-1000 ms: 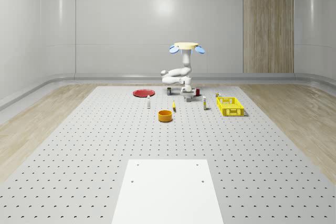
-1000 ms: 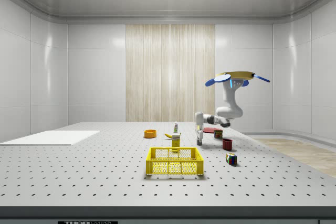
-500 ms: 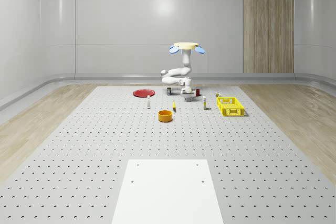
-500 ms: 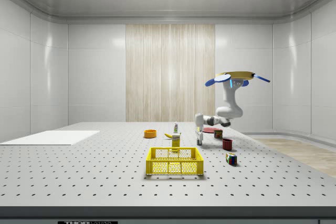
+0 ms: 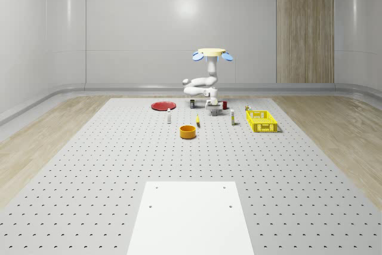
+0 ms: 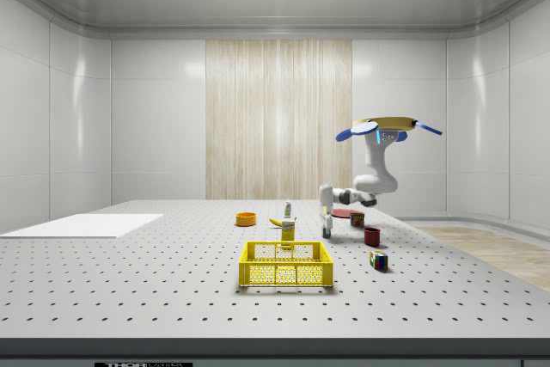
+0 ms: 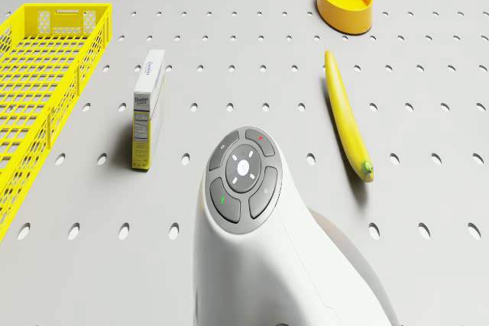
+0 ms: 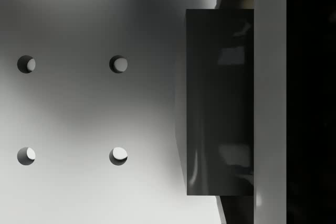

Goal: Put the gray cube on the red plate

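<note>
My drone [image 5: 212, 53] hovers above the table [image 5: 107, 165], its gripper [image 6: 326, 231] low, fingers closed around the gray cube [image 8: 219, 103].

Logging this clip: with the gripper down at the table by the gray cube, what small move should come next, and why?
Probably lift straight up. The gripper is low at the table, the gray cube sits right at it in the wrist view, and the red plate lies off toward the whole-scene view's left. The drone hovers above.

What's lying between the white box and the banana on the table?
In the drone view, only the robot's arm hangs between the white box and the banana; the table there is bare.
</note>
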{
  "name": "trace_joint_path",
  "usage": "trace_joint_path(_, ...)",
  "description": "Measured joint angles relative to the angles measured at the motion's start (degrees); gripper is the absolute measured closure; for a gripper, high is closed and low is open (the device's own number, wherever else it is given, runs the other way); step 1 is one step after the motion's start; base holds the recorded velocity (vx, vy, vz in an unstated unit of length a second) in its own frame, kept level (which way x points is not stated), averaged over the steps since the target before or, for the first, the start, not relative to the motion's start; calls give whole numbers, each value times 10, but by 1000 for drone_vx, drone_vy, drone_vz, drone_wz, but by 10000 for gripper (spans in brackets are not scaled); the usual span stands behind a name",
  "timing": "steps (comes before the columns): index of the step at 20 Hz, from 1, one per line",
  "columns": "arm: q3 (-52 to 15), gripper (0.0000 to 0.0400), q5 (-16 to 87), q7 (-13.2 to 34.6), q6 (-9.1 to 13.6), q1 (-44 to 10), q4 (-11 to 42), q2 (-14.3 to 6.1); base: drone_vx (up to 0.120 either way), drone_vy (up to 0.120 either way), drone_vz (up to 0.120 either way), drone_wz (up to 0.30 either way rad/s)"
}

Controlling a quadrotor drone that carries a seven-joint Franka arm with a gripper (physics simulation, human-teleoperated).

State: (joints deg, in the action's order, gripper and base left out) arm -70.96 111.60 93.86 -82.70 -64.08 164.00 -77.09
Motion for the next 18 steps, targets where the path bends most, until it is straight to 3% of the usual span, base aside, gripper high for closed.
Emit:
trace_joint_path(14,-43,150,-45,11,-2,-9,6,-15,-111,-117,120,0)
trace_joint_path(18,-45,150,-49,12,-7,-10,6,-21,-120,-120,20,0)
